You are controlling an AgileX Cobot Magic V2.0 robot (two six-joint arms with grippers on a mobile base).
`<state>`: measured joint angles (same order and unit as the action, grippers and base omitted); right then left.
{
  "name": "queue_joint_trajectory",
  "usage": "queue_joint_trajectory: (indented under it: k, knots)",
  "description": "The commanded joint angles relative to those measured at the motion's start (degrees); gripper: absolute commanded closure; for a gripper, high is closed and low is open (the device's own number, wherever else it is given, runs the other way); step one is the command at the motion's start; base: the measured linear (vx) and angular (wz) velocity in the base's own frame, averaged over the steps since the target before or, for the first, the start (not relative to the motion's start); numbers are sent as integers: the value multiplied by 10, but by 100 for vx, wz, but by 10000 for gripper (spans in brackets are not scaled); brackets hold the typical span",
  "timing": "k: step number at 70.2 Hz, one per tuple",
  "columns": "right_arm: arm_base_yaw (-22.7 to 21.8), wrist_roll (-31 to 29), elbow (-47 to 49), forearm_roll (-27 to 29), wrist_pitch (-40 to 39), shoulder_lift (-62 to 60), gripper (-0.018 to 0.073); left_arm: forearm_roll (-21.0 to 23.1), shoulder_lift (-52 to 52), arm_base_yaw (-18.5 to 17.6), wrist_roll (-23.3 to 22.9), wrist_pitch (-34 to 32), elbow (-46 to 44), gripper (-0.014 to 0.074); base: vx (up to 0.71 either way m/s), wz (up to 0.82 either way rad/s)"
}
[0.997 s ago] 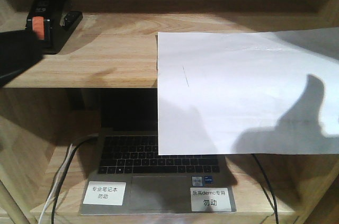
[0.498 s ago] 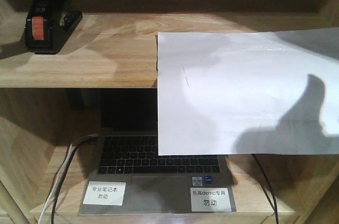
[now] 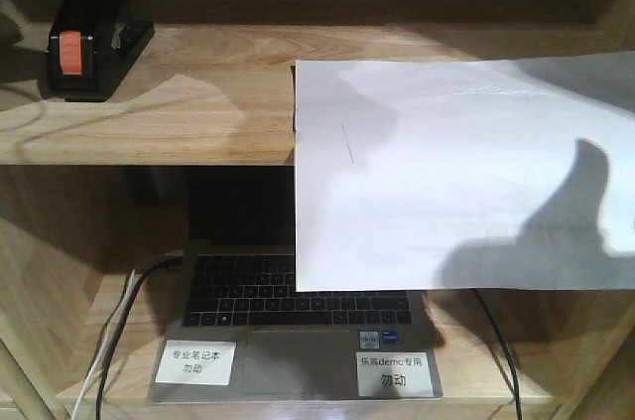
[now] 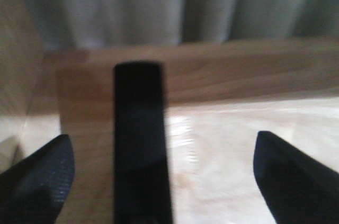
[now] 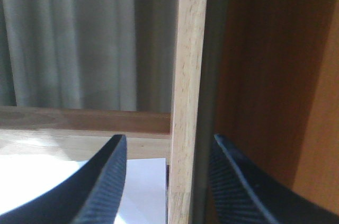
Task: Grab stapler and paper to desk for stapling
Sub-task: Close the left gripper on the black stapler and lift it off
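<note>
The stapler (image 3: 87,48), black with an orange patch at its rear, stands on the upper shelf board at the far left. In the left wrist view it (image 4: 140,144) is a black bar between the fingers of my left gripper (image 4: 164,179). The jaws stand wide open, and the stapler is nearer the left finger (image 4: 45,173). The paper (image 3: 446,172) lies on the same board at the right and hangs over its front edge. My right gripper (image 5: 168,181) is open and empty, with its jaws either side of the shelf's upright post. A corner of the paper (image 5: 145,189) lies below. The desk is out of view.
An open laptop (image 3: 293,326) with two white labels sits on the lower shelf, with cables at both of its sides. A light wood upright post (image 5: 186,75) and a brown side panel (image 5: 275,75) stand close to my right gripper. Grey curtains hang behind the shelf.
The dark left gripper part at the left edge of the front view has gone from there. Dark arm parts and cables now show above the stapler. The paper has not moved.
</note>
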<state>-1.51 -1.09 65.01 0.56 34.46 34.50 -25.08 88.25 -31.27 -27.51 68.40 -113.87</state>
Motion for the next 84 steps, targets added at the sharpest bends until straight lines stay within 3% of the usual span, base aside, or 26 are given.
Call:
queue_joint_trajectory:
  k: [1,24,43,55,69,84]
  knots:
    - [-4,-1,15,-2,-39,7,216,11,-4,14,-5,-27,-17,-38,0,0]
    - [-4,-1,15,-2,-39,7,216,33,19,40,-4,-6,-16,-2,0,0]
    - [-4,-1,15,-2,-39,7,216,37,20,40,0,-2,-16,83,0,0]
    - [-4,-1,15,-2,-39,7,216,37,20,40,0,-2,-16,233,0,0]
    - [-4,-1,15,-2,-39,7,216,38,20,40,0,-2,-16,602,0,0]
    - [-4,-1,15,-2,-39,7,216,40,15,43,3,-20,-16,604,0,0]
